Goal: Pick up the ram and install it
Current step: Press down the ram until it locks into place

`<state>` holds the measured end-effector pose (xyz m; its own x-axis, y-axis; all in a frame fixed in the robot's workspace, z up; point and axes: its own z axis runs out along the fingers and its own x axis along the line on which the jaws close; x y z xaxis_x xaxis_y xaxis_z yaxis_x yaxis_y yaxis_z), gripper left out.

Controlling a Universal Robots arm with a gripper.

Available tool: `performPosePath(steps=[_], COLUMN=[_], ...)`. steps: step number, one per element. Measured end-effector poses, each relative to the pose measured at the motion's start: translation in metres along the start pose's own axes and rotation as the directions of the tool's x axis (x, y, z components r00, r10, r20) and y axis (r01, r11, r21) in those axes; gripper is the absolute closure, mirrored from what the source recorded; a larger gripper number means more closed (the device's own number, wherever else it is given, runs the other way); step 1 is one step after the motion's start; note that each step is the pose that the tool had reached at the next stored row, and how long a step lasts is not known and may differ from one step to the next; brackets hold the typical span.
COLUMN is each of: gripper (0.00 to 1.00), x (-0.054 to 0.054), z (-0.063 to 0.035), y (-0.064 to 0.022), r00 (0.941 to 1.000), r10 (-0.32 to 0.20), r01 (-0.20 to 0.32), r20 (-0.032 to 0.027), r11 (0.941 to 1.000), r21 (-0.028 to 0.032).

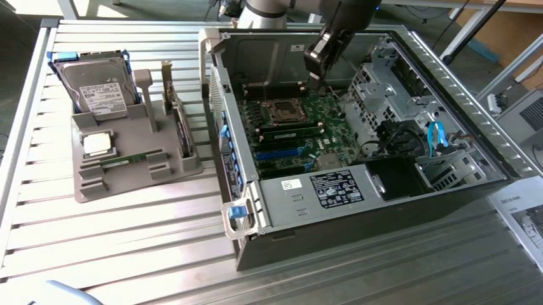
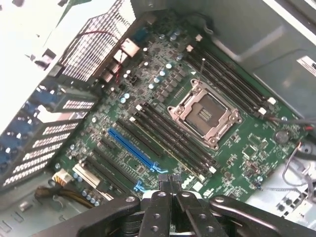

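Still, one tool (pinched closed), one ram racked

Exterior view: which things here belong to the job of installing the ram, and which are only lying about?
For the job:
- the ram, lying in the grey holder
- the memory slots on the motherboard
- the gripper, shut, above the motherboard

Lying about:
- the hard drive
- the processor chip
- the printed sheet
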<state>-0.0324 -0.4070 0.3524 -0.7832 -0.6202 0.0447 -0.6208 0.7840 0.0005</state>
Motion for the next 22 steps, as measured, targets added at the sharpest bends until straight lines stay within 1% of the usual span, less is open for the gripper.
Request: performPosePath(steps=[3, 6, 9, 12, 15, 16, 17, 19, 20, 21, 22], gripper=[0.9, 0.9, 0.9, 0.9, 0.9, 0.9, 0.9, 0.9, 0.9, 0.9, 0.9], x=[0.0, 0.0, 0.0, 0.0, 0.0, 0.0, 0.0, 0.0, 0.0, 0.0, 0.0], z=[0.0001, 0.0003, 0.0004, 0.0006, 0.0007, 0.0007, 0.0007, 0.0007, 0.0007, 0.0008, 0.0008], y=[0.0, 0.0, 0.0, 0.0, 0.0, 0.0, 0.0, 0.0, 0.0, 0.0, 0.0], r00=[0.9987, 0.9951, 0.9888, 0.9802, 0.969, 0.9623, 0.9584, 0.9485, 0.9428, 0.9348, 0.9298], r10=[0.05, 0.099, 0.149, 0.198, 0.247, 0.272, 0.286, 0.317, 0.333, 0.355, 0.368], r01=[-0.05, -0.099, -0.149, -0.198, -0.247, -0.272, -0.286, -0.317, -0.333, -0.355, -0.368], r20=[-0.0001, -0.0002, -0.0005, -0.0009, -0.0013, -0.0016, -0.0018, -0.0022, -0.0024, -0.0028, -0.003], r11=[0.9987, 0.9951, 0.9888, 0.9802, 0.9689, 0.9622, 0.9583, 0.9484, 0.9426, 0.9347, 0.9297], r21=[-0.0023, -0.0045, -0.0067, -0.0088, -0.0111, -0.0122, -0.0128, -0.0142, -0.015, -0.0159, -0.0165])
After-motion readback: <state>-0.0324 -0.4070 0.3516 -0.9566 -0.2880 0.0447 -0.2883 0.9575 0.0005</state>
